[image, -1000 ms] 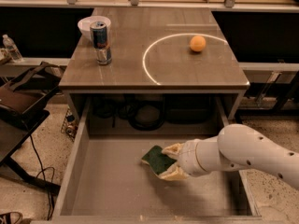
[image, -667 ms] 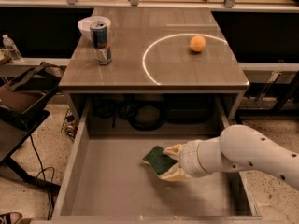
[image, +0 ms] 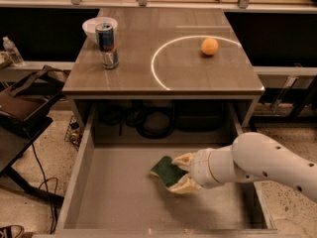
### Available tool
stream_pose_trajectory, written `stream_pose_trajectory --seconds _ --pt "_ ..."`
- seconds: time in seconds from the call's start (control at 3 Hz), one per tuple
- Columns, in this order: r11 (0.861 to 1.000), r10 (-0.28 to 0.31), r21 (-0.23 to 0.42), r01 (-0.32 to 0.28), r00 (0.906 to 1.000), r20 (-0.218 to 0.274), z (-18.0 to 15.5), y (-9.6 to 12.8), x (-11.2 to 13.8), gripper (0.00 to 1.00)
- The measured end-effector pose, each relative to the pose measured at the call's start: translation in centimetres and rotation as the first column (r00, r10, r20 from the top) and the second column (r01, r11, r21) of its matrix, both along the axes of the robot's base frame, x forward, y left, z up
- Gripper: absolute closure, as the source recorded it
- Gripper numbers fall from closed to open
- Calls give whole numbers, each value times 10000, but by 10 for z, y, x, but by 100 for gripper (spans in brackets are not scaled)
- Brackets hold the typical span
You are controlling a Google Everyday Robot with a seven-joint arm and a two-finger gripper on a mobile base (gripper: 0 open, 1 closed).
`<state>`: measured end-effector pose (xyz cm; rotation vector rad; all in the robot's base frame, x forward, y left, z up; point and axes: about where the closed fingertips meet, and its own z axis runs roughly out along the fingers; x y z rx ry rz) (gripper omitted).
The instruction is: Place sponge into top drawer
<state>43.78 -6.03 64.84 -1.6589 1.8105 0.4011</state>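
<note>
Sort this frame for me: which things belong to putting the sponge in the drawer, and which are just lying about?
Job: sponge, gripper opening to release it low inside the open top drawer.
Lying about: orange ball, can and white bowl on the table; water bottle at left.

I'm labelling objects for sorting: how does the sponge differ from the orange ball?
Shape: the sponge is a flat block with corners; the orange ball is round.
Colour: the sponge shows dark green; the ball is plain orange.
Place: the sponge is low inside the open top drawer, tilted, with the gripper opening to release it; the ball sits free on the table.
Both are small and look similar in width.
</note>
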Motion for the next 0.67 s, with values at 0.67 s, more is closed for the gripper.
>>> stream_pose_trajectory --seconds 0.67 --pt "10000 39 -9 -39 10000 -3 0 2 -1 0"
